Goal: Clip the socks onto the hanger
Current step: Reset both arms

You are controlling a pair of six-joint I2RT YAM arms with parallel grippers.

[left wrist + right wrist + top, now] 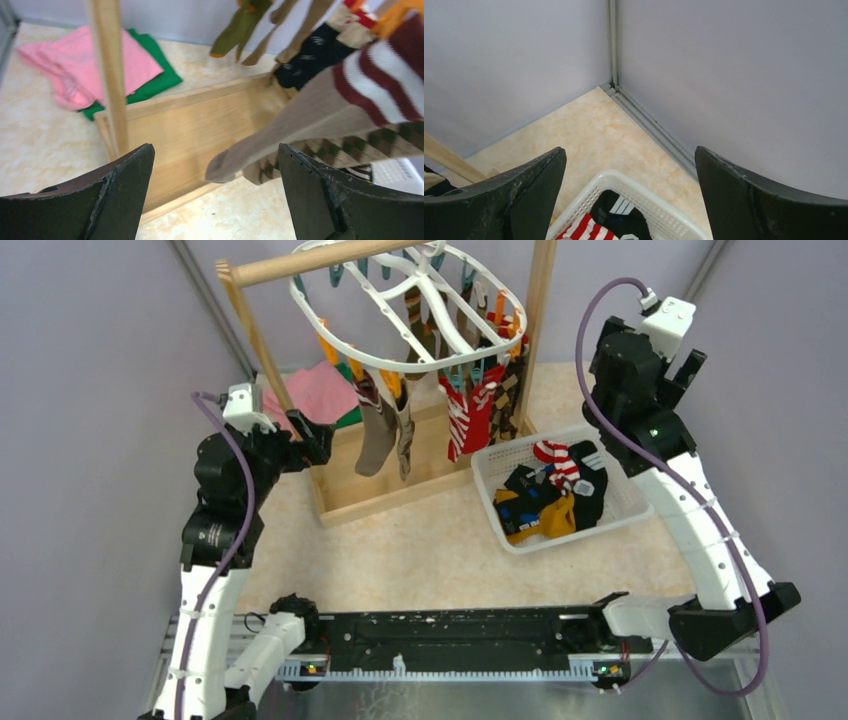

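Beige table (420,550). Hanger (425,285) at 12 o'clock, socks (470,410) clipped beneath; more in basket (600,525) at 3. Left gripper (215,190), right gripper (631,190) spread, empty. Risk: left one snagging hung socks, popping clips (499,310).

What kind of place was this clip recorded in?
Probably a lab robot cell staged as a laundry corner: plain lilac partition walls, a beige marble-look tabletop, and a white oval plastic drying hanger hung with socks on a wooden pole rack.
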